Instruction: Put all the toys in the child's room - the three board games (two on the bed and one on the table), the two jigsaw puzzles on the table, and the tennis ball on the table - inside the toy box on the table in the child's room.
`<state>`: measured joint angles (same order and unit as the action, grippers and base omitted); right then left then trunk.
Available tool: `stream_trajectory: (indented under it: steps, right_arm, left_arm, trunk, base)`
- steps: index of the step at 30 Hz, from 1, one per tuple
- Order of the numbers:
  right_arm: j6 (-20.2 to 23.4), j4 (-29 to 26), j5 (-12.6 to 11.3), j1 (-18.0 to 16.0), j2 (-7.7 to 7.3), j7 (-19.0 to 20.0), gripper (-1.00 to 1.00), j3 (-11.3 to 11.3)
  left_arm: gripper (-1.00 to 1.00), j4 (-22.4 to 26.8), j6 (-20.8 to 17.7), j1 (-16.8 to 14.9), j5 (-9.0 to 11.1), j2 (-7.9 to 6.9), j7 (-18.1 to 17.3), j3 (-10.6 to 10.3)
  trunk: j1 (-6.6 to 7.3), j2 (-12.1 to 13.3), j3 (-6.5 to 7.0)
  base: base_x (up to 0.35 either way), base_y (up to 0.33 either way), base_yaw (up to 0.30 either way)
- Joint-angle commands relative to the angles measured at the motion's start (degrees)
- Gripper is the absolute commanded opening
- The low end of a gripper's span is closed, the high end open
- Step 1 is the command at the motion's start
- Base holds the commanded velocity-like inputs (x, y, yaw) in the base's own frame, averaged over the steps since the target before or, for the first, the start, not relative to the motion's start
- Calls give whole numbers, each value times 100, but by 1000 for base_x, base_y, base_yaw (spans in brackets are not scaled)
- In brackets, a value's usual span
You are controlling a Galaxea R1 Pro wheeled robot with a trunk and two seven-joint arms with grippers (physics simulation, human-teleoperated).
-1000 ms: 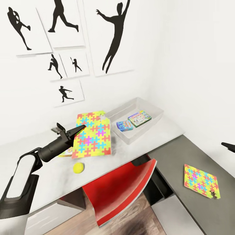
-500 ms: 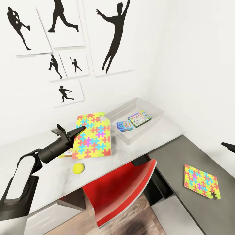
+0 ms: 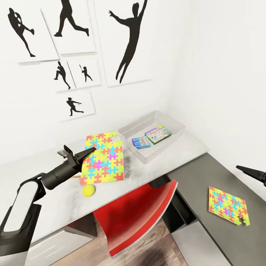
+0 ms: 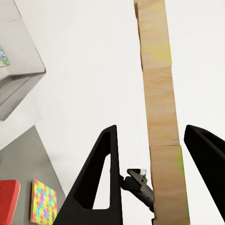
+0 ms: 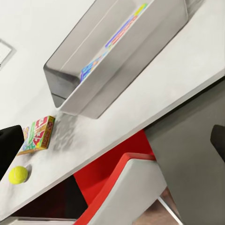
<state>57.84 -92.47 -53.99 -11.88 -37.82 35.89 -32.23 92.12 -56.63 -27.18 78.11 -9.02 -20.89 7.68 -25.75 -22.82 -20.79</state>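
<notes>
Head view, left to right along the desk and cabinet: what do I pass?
Left gripper → tennis ball → lifted jigsaw puzzle → toy box → second jigsaw puzzle on the cabinet → right gripper.

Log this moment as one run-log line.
left gripper: holding jigsaw puzzle over table | toy box: two board games inside | tennis ball: on table

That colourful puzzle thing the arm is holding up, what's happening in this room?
The robot is tidying toys into the grey toy box on the white table. Its left gripper grips a jigsaw puzzle by one edge, lifted and tilted beside the box. Two small game boxes already lie inside. A tennis ball sits on the table below the puzzle. A second puzzle lies on the lower dark cabinet, with the right gripper open near it.
</notes>
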Motion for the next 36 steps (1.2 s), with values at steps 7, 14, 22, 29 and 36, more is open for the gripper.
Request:
stream_trajectory:
  steps: [7, 14, 22, 29, 36]
  right_arm:
    - [-9, -4, 28, -1, 9, 51, 100, 46]
    - [-39, -3, 29, 2, 17, 58, 100, 78]
    - [-59, -4, 29, 2, 18, 58, 100, 112]
    - [-63, -3, 29, 2, 20, 58, 100, 122]
    - [-24, -6, 17, 7, 15, 166, 100, 163]
  left_arm:
    - [-100, -1, -19, 2, -30, -3, -42, 7]
    - [-100, -1, -17, 2, -29, -3, -45, 6]
    - [-100, -1, -20, -7, -28, 1, -33, 4]
    - [-100, -1, -23, -50, -27, 25, -17, -29]
    - [-100, -6, -34, -215, -19, 121, 108, -437]
  trunk:
    - [-3, -10, -9]
    - [-3, -10, -9]
    - [-3, -10, -9]
    - [-3, -10, -9]
    - [-3, -10, -9]
  base:
    - [152, 0, 0]
    - [154, 0, 0]
    - [17, 0, 0]
    - [2, 0, 0]
    - [0, 0, 0]
